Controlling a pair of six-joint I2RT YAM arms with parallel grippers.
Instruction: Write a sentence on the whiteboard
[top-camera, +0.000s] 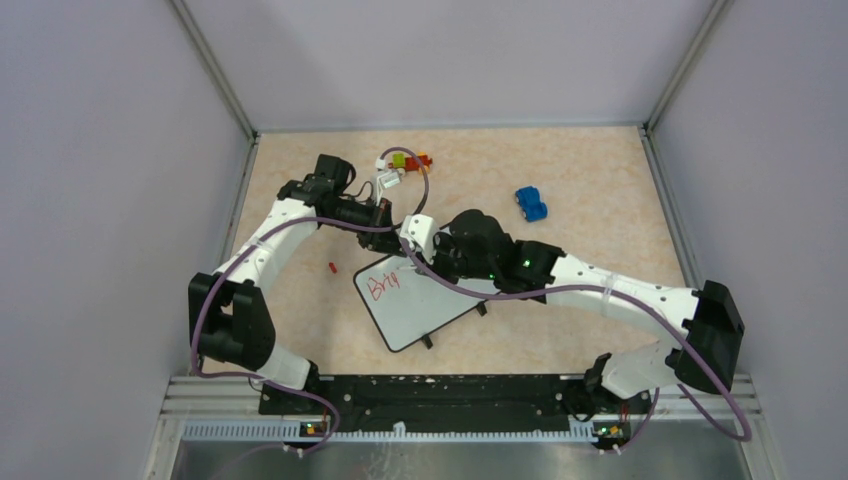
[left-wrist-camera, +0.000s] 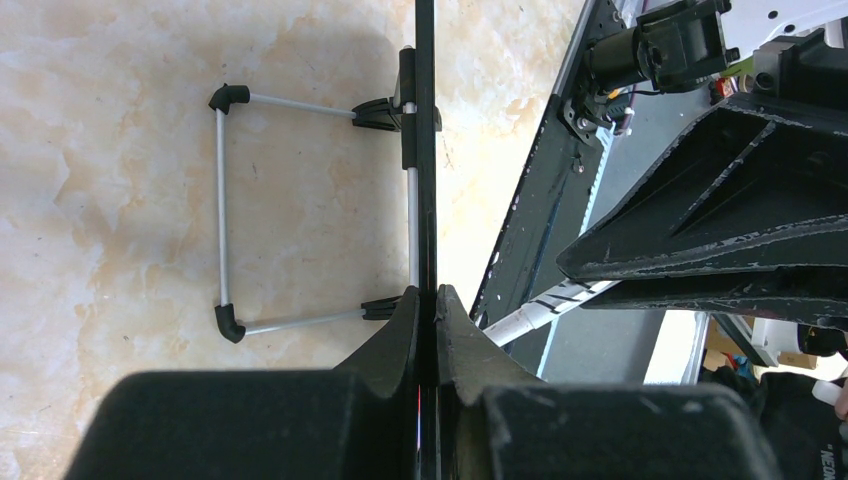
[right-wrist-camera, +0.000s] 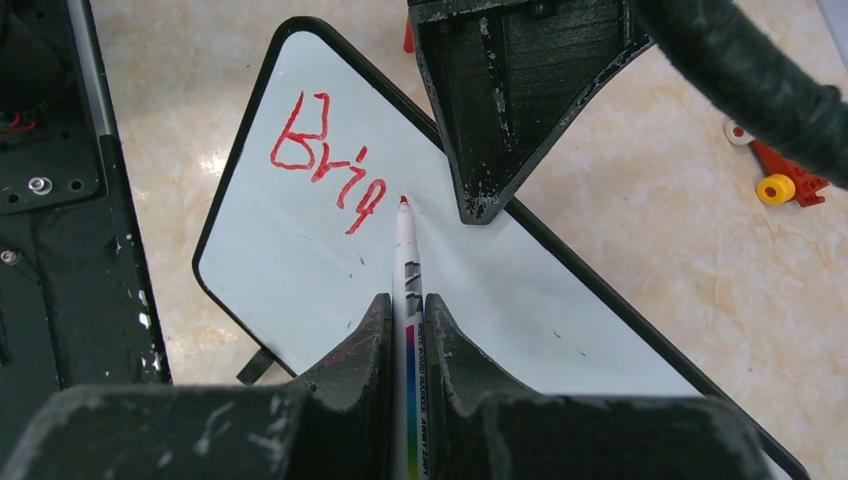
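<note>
The whiteboard (top-camera: 425, 310) lies slanted on the table in front of the arm bases. It reads "Brig" in red script near its upper left corner. My left gripper (left-wrist-camera: 427, 295) is shut on the whiteboard (left-wrist-camera: 426, 150), seen edge-on as a thin dark strip; from above, the left gripper (top-camera: 398, 235) sits at the board's far edge. My right gripper (right-wrist-camera: 407, 300) is shut on a thin white marker (right-wrist-camera: 407, 255). Its red tip meets the whiteboard (right-wrist-camera: 300, 270) just right of the "g". From above, the right gripper (top-camera: 437, 258) hovers over the board's top.
A blue toy car (top-camera: 531, 204) sits at the back right, and coloured toy bricks (top-camera: 405, 163) at the back centre. A small red cap (top-camera: 332, 267) lies left of the board. A wire stand (left-wrist-camera: 220, 210) juts from the board's back. Grey walls enclose the table.
</note>
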